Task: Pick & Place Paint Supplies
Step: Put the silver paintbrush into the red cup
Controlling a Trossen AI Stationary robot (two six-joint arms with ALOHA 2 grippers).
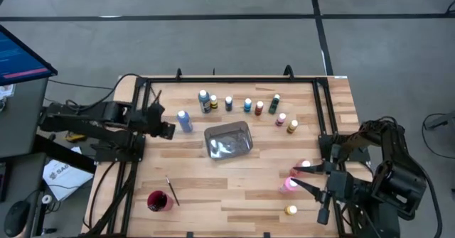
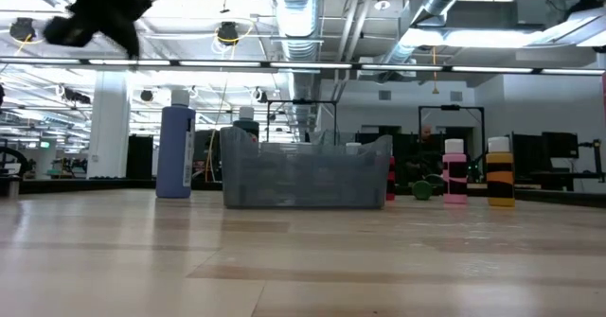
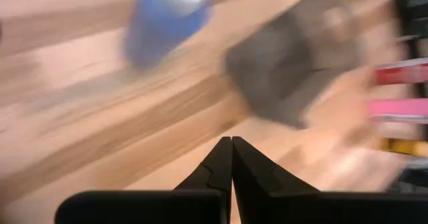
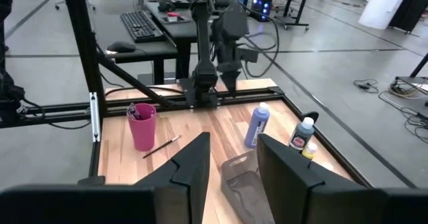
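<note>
The left end effector, fingers pressed together and empty, hovers just at nine o'clock of the blue bottle. It should spread first, then straddle the bottle squarely. The right end effector, part-spread, waits high above the table.

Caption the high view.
Grey plastic tray mid-table, paint bottles lined behind it, red cup in front.

Bare wood lies between tray and red cup; bottle row crowds the far edge — tightly.
</note>
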